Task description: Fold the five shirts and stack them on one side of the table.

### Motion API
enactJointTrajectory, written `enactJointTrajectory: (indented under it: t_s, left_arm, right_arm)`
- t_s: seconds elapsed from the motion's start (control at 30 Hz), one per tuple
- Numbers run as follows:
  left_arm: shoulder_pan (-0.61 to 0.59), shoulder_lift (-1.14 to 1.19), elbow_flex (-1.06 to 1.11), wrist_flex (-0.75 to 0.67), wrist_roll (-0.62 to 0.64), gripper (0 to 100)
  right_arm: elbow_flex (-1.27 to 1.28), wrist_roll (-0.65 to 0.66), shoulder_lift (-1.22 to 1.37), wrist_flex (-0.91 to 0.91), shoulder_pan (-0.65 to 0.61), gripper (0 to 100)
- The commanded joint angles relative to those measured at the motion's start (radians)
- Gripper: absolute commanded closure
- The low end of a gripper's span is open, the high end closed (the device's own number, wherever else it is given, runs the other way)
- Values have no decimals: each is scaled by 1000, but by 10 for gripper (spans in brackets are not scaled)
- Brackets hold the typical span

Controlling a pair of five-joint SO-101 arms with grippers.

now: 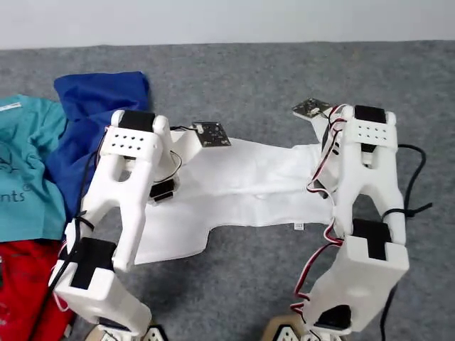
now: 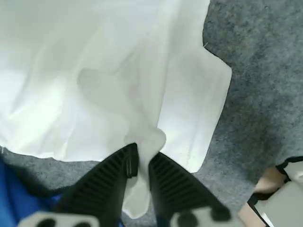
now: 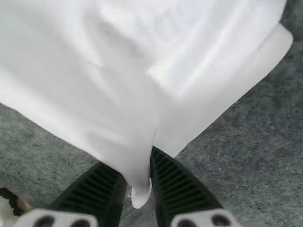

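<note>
At the far left edge of the table [image 1: 249, 78], nearest the arms' bases, lies a red shirt [image 1: 18, 284], crumpled and cut off by the edge of the high view. Just beyond it, touching it, a teal shirt [image 1: 25, 170] with dark print lies fairly flat. To its right a blue shirt [image 1: 92, 114] is bunched up against the teal one, its far end heaped in loose folds. These 3 shirts sit together on the left side, none of them folded.

The left arm [image 1: 121, 192] reaches forward over the blue shirt's right edge. Its jaws are clamped together on a pinch of the white shirt [image 1: 249, 185], and in the left wrist view a small tuft of white cloth [image 2: 142, 142] squeezes up between them, with the blue shirt [image 2: 19, 198] just beside the white hem.

The white shirt lies across the middle of the table between the 2 arms, drawn out sideways in a long band with creases running along it. One sleeve spreads toward the left arm's base, and a small label [image 1: 298, 226] shows at the near hem.

On the right, the right arm [image 1: 362, 185] stands over the shirt's right end. Its jaws are closed on a fold of white cloth [image 3: 137, 189], which hangs taut from them over the grey table [image 3: 246, 156].
</note>
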Motion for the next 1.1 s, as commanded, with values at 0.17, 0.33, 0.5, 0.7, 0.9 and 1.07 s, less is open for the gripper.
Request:
enactJointTrajectory:
  t_s: [0.17,0.33,0.5,0.7,0.9,1.07]
  left_arm:
    - [-6,-123,81,32,-74,997]
    - [-12,-227,205,31,-101,996]
    - [-11,-250,240,28,-104,995]
    - [-35,-252,243,28,-104,921]
    - [-101,-258,239,28,-106,855]
    - [-137,-259,228,28,-106,855]
  right_arm:
    - [5,8,-7,25,7,989]
    - [5,8,-7,24,1,989]
    - [5,8,-5,24,1,989]
    - [3,8,-13,44,-1,924]
    - [-3,6,-16,137,-2,687]
    - [-55,5,-16,208,-2,677]
